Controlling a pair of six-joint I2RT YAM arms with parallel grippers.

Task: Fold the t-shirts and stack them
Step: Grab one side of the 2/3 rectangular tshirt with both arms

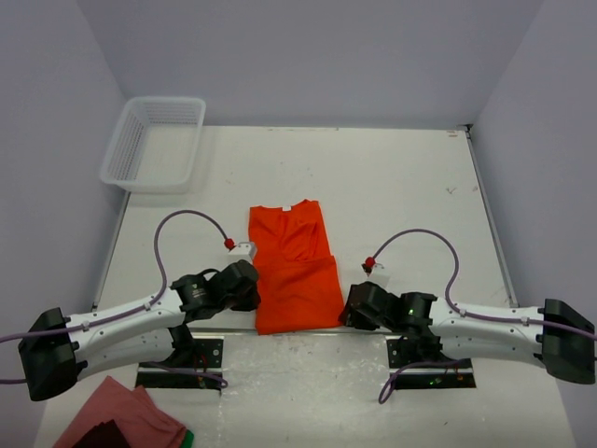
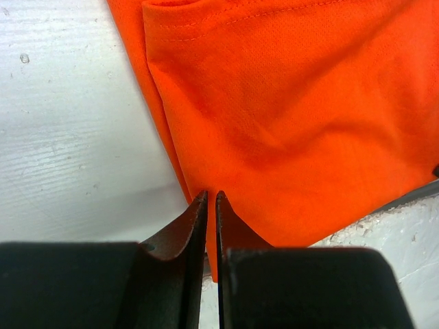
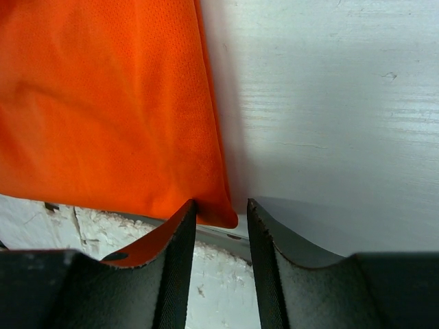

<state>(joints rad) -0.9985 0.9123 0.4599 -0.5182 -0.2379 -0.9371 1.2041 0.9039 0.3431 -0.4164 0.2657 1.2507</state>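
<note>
T-shirt (image 1: 294, 271) near-left corner is unheld beneath the almost-closed jaws of the left gripper (image 2: 211, 196), right gripper (image 3: 221, 203) part open, jaws straddling the near-right corner, not clamped.

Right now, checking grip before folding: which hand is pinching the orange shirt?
Neither: the left hand's jaws are shut on nothing, above the shirt; the right hand is open.

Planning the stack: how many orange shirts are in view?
1: the orange shirt lies centrally, partly folded. A pinkish-red cloth heap at the near-left corner may hide others.
</note>
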